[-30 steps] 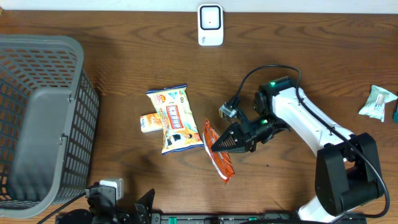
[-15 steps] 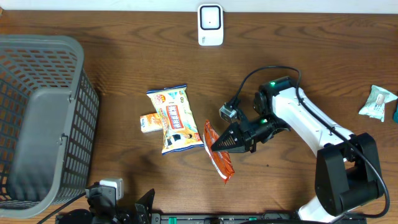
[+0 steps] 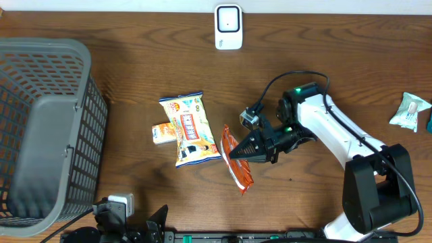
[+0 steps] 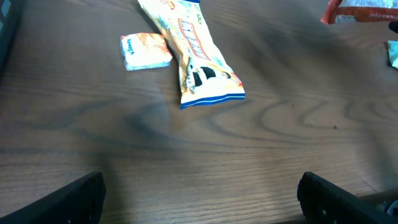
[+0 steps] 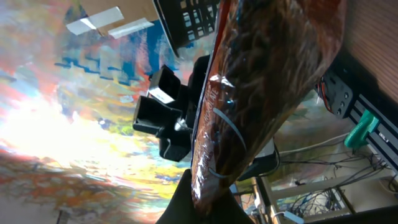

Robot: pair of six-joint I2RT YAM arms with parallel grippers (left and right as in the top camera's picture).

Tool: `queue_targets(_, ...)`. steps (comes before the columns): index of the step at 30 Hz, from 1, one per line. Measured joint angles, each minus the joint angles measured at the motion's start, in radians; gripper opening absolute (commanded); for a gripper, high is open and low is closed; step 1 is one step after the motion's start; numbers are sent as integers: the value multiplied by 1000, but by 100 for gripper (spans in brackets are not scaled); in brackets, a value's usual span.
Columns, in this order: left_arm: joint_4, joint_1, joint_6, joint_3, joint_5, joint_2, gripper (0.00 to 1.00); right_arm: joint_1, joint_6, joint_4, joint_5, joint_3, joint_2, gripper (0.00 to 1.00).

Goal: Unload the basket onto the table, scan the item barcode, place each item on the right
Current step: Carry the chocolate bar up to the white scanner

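Note:
The item is an orange-red snack packet (image 3: 237, 164), pinched near its middle by my right gripper (image 3: 234, 154), which is shut on it; the rest of the packet sticks out toward the table's far and front edges. Seen from the right wrist, the packet (image 5: 261, 93) rises from between the dark fingers (image 5: 208, 205) and fills the middle of the frame. No barcode shows on it. The white scanner (image 3: 228, 27) stands at the far edge of the table, well apart from the packet. My left gripper (image 4: 202, 199) is open over bare wood near the front edge; the packet's end (image 4: 360, 9) shows at the top right of the left wrist view.
A grey mesh basket (image 3: 47, 128) takes up the left side. A yellow snack bag (image 3: 189, 128) and a small orange packet (image 3: 162, 133) lie left of the held item. A white-green wrapper (image 3: 410, 111) lies at the right edge.
My right gripper has shifted slightly toward the far edge with the packet in it. The left gripper has not moved.

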Motion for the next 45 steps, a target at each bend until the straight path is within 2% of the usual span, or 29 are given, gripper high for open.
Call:
queue_targets(11,0,0,0,0,0,0,98,0,-22,10,-6,0,0,1)
queue_targets(19,0,0,0,0,0,0,98,0,-110,79,-9,-1,-1,1)
queue_targets(30,0,0,0,0,0,0,98,0,-150,521,-2,-3,-2,1)
queue_targets(37,0,0,0,0,0,0,98,0,-123,808,136,-5,-2,1)
queue_targets(40,0,0,0,0,0,0,98,2,-50,995,308,-8,-2,1)
queue_targets(45,0,0,0,0,0,0,98,22,151,1298,671,-8,-2,1)
